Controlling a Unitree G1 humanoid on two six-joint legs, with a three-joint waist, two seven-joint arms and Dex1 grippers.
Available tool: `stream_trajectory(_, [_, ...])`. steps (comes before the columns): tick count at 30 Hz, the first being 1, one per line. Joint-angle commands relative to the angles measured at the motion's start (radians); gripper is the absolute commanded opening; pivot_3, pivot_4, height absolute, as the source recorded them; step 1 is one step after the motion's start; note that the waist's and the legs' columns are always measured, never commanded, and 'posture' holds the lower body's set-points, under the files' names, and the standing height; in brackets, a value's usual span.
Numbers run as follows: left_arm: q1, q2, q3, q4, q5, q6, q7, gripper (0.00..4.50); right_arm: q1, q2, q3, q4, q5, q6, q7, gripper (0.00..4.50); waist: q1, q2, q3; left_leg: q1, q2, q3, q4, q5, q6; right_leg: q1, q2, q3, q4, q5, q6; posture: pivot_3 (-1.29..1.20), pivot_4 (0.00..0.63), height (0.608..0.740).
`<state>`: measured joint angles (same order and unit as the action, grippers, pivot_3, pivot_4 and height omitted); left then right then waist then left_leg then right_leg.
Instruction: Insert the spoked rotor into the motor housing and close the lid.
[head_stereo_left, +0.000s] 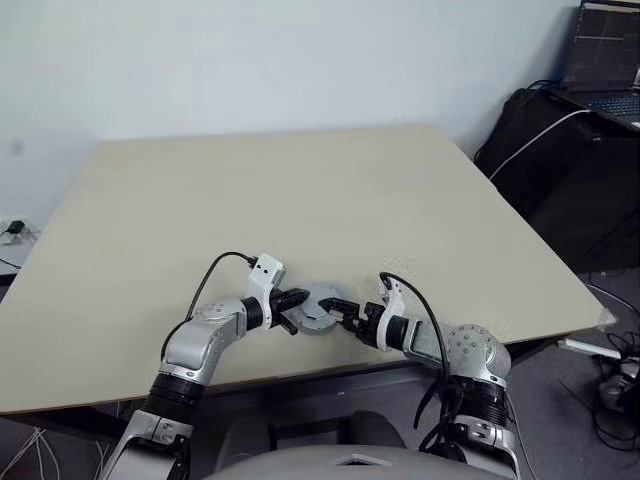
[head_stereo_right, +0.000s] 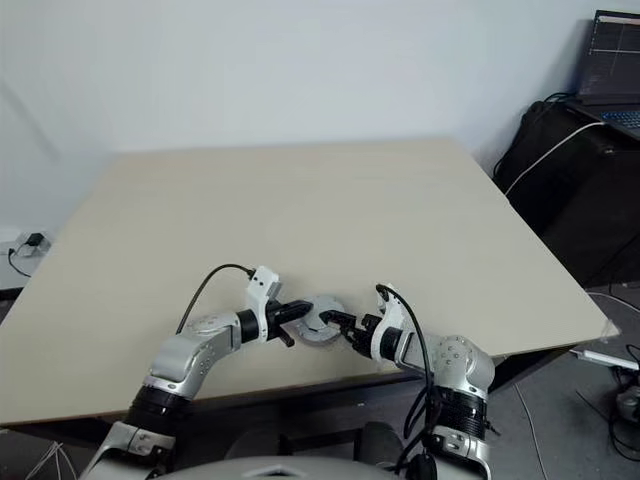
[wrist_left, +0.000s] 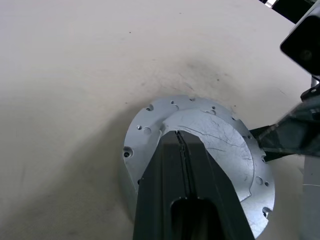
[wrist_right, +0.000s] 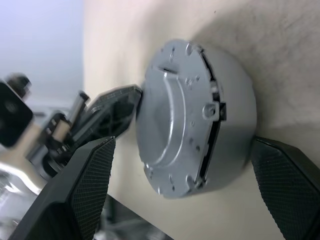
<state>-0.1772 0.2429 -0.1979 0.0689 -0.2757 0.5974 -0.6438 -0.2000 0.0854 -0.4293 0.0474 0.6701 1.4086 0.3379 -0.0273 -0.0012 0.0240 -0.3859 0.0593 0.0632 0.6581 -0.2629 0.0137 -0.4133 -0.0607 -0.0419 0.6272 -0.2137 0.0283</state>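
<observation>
Left end effector shut on lid, nr table edge

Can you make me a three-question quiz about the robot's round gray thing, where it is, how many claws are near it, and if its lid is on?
1. Where is the motor housing?
A. near table edge
B. far corner
C. on floor

2. How many grippers are beside it?
A. none
B. one
C. two

3. The lid is
A. on the housing
B. lying apart
C. held high

Answers: 1 A, it sits by the table's near edge. 2 C, left gripper and right gripper flank it. 3 A, the disc covers the top.
</observation>
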Motion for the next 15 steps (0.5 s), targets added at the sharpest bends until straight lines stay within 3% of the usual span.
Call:
stream_trajectory(1, [0.013,-0.001,-0.022,0.021,0.018,0.011,0.005,0.0,-0.049,0.05,-0.02,0.001,0.09,0.018,0.019,4.45,-0.001,0.001,0.001,0.0,0.0,0.0,0.0,0.0,0.0,0.0,0.0,0.0,0.0,0.0,0.0,0.0,0.0,0.74])
stream_trajectory(8, [0.022,0.001,-0.024,0.017,0.019,0.01,0.006,0.0,-0.032,0.07,-0.003,-0.031,0.119,0.063,0.008,4.45,-0.008,0.002,0.0,-0.007,0.0,-0.001,0.0,0.0,0.001,-0.001,0.001,0.0,0.0,0.0,0.0,0.0,0.0,0.74])
stream_trajectory(11, [0.023,0.0,-0.022,0.017,0.018,0.008,0.008,0.0,-0.029,0.065,-0.004,-0.033,0.118,0.06,0.001,3.86,-0.009,0.002,0.0,-0.007,0.0,-0.001,0.0,0.0,0.001,-0.001,0.001,0.0,0.0,0.0,0.0,0.0,0.0,0.74])
stream_trajectory(15, [0.025,-0.002,-0.021,0.019,0.018,0.007,0.009,0.0,-0.022,0.053,-0.008,-0.038,0.116,0.057,-0.005,2.55,-0.009,0.003,0.0,-0.007,0.0,-0.001,0.0,0.0,0.001,-0.001,0.001,0.0,0.0,0.0,0.0,0.0,0.0,0.74])
